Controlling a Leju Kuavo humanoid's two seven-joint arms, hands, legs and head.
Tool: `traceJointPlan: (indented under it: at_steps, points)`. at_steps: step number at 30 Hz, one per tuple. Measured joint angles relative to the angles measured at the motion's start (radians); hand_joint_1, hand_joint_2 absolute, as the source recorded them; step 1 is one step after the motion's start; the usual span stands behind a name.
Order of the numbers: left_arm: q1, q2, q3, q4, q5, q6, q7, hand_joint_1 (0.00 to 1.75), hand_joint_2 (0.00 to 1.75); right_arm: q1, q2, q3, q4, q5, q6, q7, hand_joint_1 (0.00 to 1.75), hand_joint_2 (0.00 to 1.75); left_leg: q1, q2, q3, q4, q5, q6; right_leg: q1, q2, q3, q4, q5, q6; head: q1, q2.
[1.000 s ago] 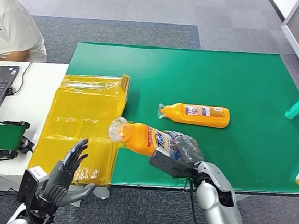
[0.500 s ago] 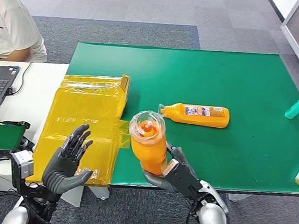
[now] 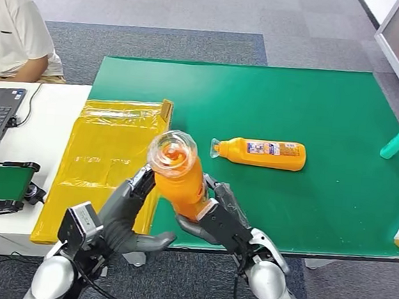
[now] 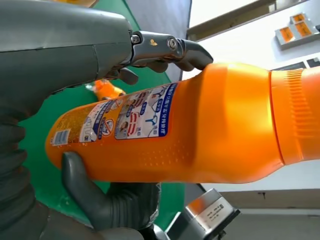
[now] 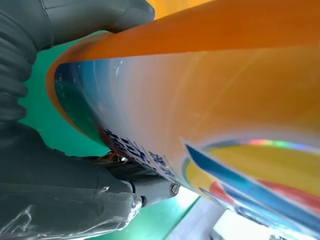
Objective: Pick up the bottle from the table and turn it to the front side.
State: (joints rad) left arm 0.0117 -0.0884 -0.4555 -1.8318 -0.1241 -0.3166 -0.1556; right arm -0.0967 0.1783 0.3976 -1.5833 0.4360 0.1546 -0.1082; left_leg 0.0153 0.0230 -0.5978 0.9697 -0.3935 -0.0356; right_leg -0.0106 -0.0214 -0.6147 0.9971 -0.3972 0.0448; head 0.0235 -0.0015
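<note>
Bottle: the orange bottle (image 3: 182,176) is being held off the green mat (image 3: 296,102), above its near edge, clear cap toward the camera.
Right hand: the right hand (image 3: 218,217) is gripping its base.
Left hand: the left hand (image 3: 123,209) is clasping its side.
Label: the left wrist view is showing blue-and-white print (image 4: 139,112), too small to read.
Other bottle: a second orange bottle (image 3: 263,154) is lying mid-mat.

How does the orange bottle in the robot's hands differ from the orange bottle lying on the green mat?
The held bottle is off the table, cap toward the camera, between the left hand and right hand. The lying bottle rests flat on the green mat, untouched. Both are orange with clear caps.
</note>
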Motion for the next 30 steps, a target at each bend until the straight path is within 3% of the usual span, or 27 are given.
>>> traceJointPlan:
  at_steps: [22,26,30]
  points:
    - [-0.073,-0.021,-0.071,-0.002,-0.099,0.079,0.014,0.0,1.75,0.029,-0.001,0.038,0.0,0.069,-0.07,-0.023,1.75,1.75,0.0,0.0,0.0,0.0,0.0,0.0,0.0,0.0,-0.001,0.0,0.0,0.0,0.0,0.0]
    - [-0.074,-0.024,-0.079,-0.002,-0.094,0.073,0.025,1.75,1.75,0.036,-0.001,0.032,-0.023,0.079,-0.09,-0.023,1.75,1.75,0.0,0.0,0.0,0.0,0.0,0.0,0.0,0.0,-0.001,0.0,0.0,0.0,0.0,0.0]
    - [-0.074,-0.028,-0.083,-0.002,-0.095,0.07,0.031,1.75,1.75,0.059,-0.002,0.018,-0.064,0.081,-0.101,-0.023,1.75,1.75,0.0,0.0,-0.001,0.0,0.0,0.0,0.0,0.0,-0.001,0.0,0.0,0.0,0.0,0.0]
